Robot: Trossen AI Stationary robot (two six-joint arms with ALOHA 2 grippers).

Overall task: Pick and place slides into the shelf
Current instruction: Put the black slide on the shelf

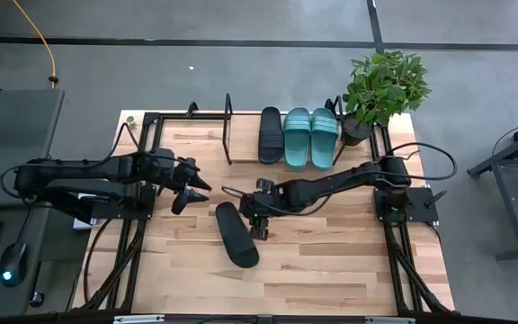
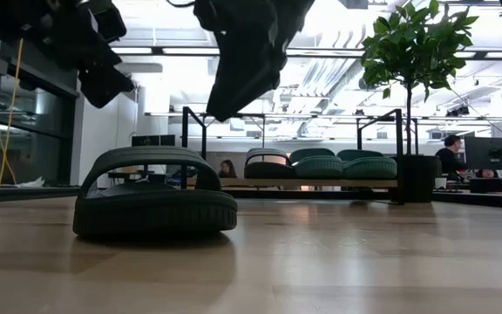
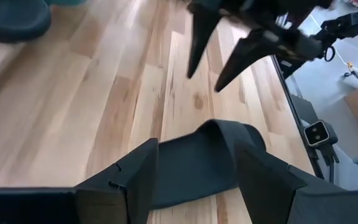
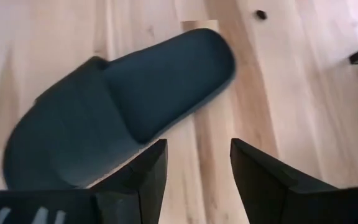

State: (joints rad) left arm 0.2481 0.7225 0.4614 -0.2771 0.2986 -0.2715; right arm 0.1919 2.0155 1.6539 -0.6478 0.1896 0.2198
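One black slide (image 1: 236, 235) lies flat on its sole on the table's middle, shown in the low view as the black slide (image 2: 155, 206) and in the right wrist view as the black slide (image 4: 123, 106). My right gripper (image 1: 252, 214) hangs open just above its far end, touching nothing; its fingers (image 4: 197, 149) stand over bare wood beside the slide. My left gripper (image 1: 192, 193) is open, in the air to the slide's left, and faces it (image 3: 194, 155). The shelf (image 1: 241, 146) at the far edge carries another black slide (image 1: 271, 135) and two teal slides (image 1: 310, 138) on its board.
A potted plant (image 1: 385, 85) stands at the far right corner beside the shelf. The shelf board's left part is bare. Black tube rails (image 1: 133, 243) run along the table's left and right sides. People sit in the room behind (image 2: 450, 153).
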